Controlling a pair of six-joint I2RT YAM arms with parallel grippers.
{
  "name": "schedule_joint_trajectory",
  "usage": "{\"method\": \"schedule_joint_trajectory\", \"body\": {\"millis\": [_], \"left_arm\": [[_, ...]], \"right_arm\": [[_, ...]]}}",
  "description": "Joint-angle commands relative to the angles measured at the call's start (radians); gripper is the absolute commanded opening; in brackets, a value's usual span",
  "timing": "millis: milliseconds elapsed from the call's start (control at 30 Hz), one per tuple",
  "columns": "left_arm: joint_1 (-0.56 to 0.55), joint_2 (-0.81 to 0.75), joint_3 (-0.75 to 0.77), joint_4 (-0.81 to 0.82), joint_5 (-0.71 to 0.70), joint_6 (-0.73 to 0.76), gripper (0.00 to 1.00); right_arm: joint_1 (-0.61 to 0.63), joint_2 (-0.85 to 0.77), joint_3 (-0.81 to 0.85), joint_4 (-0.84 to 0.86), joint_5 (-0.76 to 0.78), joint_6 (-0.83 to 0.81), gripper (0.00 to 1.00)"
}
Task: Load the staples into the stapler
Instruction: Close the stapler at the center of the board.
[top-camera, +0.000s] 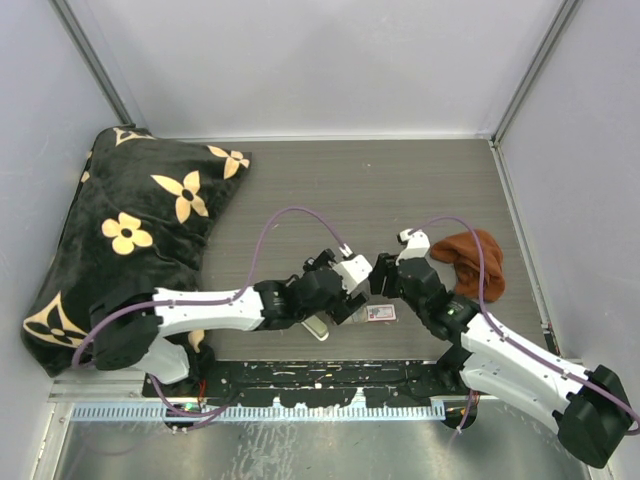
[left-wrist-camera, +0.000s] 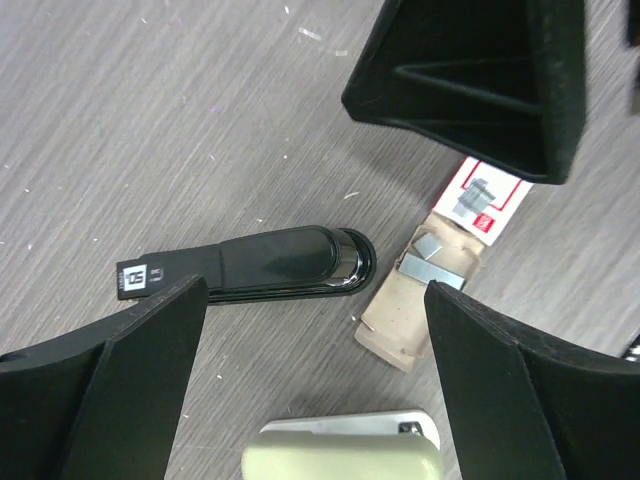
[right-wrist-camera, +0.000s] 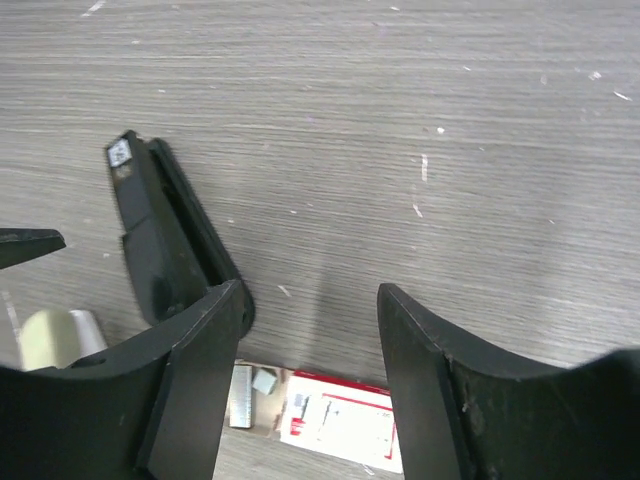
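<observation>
Nearest the arms' edge of the grey wood-grain surface (top-camera: 300, 190) lies a cream-green rounded oblong block (top-camera: 316, 327). At its 3 o'clock sits a small red-and-white cardboard box (top-camera: 381, 313). Between the two, an open brown cardboard tray (left-wrist-camera: 400, 320) carries the short silvery-grey metal strips of staples (left-wrist-camera: 437, 262), loose in the tray and held by nothing. Just past the tray, at roughly 11 o'clock from it, a long black plastic stapler (left-wrist-camera: 270, 265) lies flat. Its glossy rounded end is just beside the tray but apart from it. The left gripper (left-wrist-camera: 312, 300) hangs above the stapler with its jaws spread wide and nothing between them. The right gripper (right-wrist-camera: 310, 295) hovers facing it from 3 o'clock, its jaws also well apart over bare surface, gripping nothing. Farther off, at 2 o'clock from the box, is a crumpled rust-brown cloth (top-camera: 470, 262). Far over at 9 to 10 o'clock, a black cushion with tan flowers (top-camera: 130, 230) rests against the left wall.
</observation>
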Motion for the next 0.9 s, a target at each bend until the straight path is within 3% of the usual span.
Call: {"method": "schedule_joint_trajectory", "body": {"millis": [0, 100, 300, 433, 567, 867], "left_arm": [[0.003, -0.167, -0.020, 0.004, 0.016, -0.083, 0.92], [0.050, -0.235, -0.023, -0.061, 0.037, -0.181, 0.90], [0.249, -0.332, -0.049, -0.188, 0.205, -0.424, 0.88], [0.398, -0.383, -0.108, -0.195, 0.365, -0.542, 0.88], [0.491, -0.416, -0.155, -0.209, 0.427, -0.581, 0.88], [0.550, -0.446, -0.203, -0.205, 0.457, -0.605, 0.88]], "right_arm": [[0.002, 0.027, 0.111, 0.005, -0.128, -0.054, 0.59], [0.002, 0.096, 0.161, 0.007, -0.266, -0.079, 0.53], [0.017, 0.226, 0.255, 0.016, -0.424, -0.132, 0.54], [0.061, 0.353, 0.344, -0.076, -0.319, -0.203, 0.52], [0.152, 0.452, 0.425, -0.157, -0.142, -0.246, 0.50], [0.233, 0.627, 0.511, -0.213, 0.045, -0.304, 0.60]]}}
